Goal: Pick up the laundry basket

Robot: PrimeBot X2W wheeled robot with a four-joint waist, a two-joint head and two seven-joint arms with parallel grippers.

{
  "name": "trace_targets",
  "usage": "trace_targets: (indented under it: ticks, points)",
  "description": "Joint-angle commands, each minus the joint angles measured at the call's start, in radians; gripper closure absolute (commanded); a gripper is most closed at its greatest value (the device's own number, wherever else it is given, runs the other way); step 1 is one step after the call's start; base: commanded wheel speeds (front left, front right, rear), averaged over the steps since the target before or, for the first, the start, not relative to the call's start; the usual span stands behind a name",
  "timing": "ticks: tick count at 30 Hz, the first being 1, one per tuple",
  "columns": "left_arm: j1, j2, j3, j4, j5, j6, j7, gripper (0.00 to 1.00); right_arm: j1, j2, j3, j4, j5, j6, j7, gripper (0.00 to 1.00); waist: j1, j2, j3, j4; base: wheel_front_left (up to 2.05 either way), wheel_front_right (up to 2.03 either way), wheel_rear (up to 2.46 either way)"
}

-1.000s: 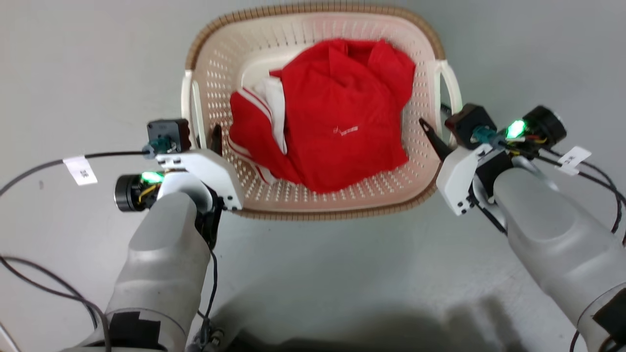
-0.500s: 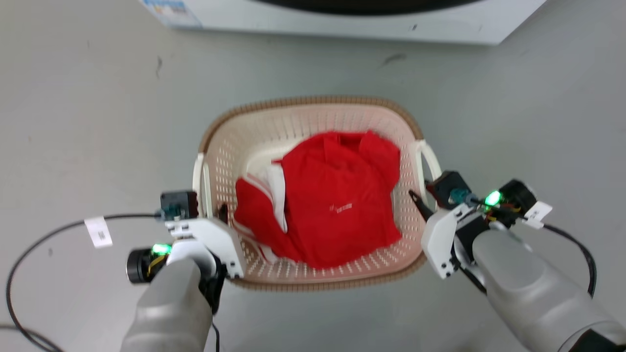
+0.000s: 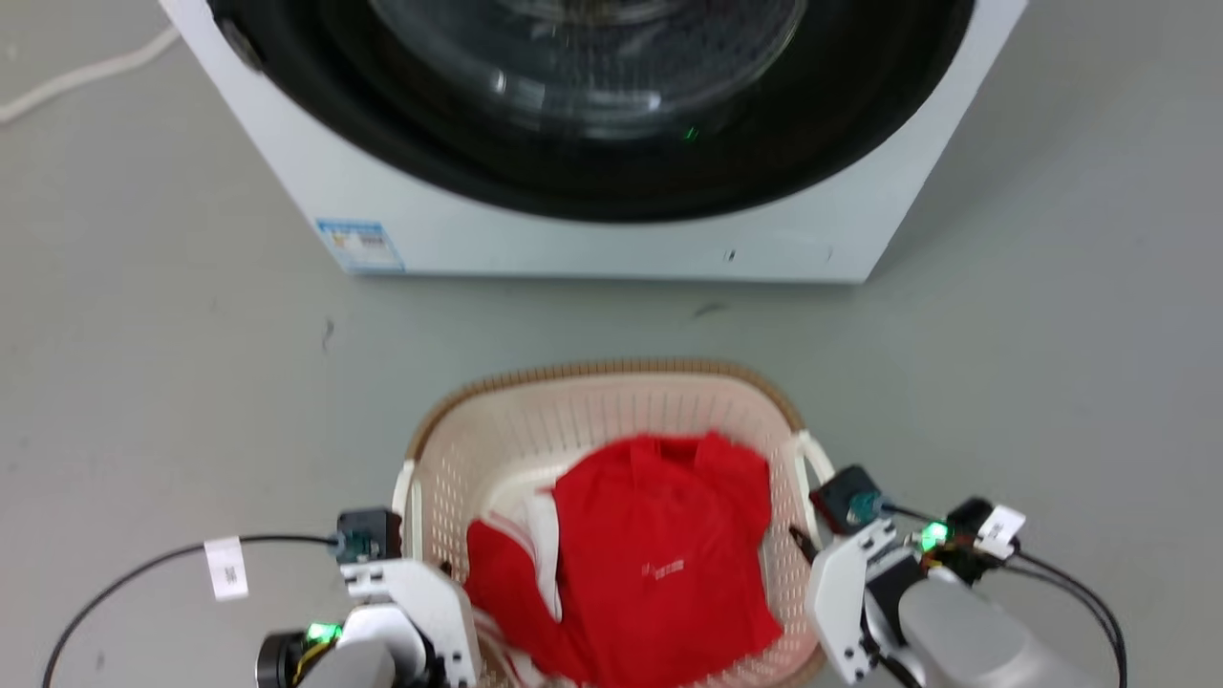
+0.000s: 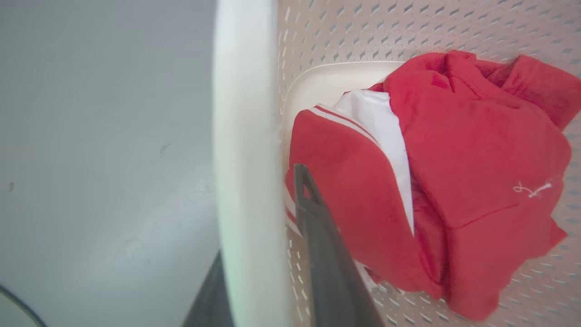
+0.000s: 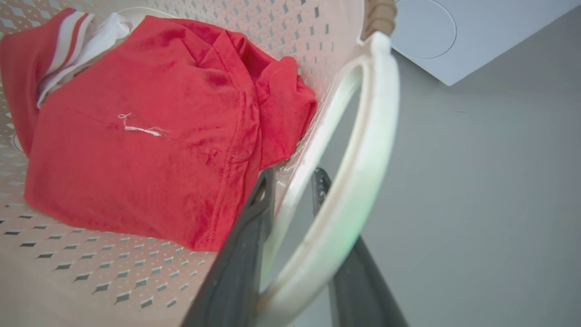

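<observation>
The laundry basket, cream perforated plastic with a brown woven rim, sits low in the head view with a red and white garment inside. My left gripper is shut on the basket's left white handle. One dark finger is inside the wall and the other is outside. My right gripper is shut on the right handle, whose loop passes between its two fingers. Whether the basket's base touches the floor is hidden.
A white front-loading washing machine with a dark round door stands just beyond the basket. Grey floor lies on both sides. A black cable trails from my left wrist, and a pale cord lies at the far left.
The head camera has swung up, so the washing machine has come into view and the basket looks smaller and lower. Both grippers keep hold of the handles, the right one now closed further.
</observation>
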Motion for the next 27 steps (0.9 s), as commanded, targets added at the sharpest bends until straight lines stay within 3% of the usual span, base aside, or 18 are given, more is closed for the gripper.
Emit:
trace_targets:
  ticks: [1,13,27]
  points:
    - [0.025,0.008,-0.009,-0.001,-0.004,-0.005,0.012,1.0,0.024,0.012,0.016,-0.003,0.008,0.006,0.003,1.0,0.0001,-0.0001,-0.097,-0.032,0.0,0.0,0.0]
    - [0.134,0.033,-0.051,-0.001,-0.003,-0.013,0.098,1.0,0.109,0.021,0.081,0.011,0.09,0.006,0.104,1.0,0.0001,-0.0001,-0.289,-0.049,0.0,0.0,0.0]
    - [0.137,0.034,-0.11,-0.001,-0.038,-0.016,0.196,1.0,0.149,0.01,0.099,0.027,0.175,0.005,0.226,1.0,0.0001,-0.0001,-0.37,-0.045,0.0,0.0,0.0]
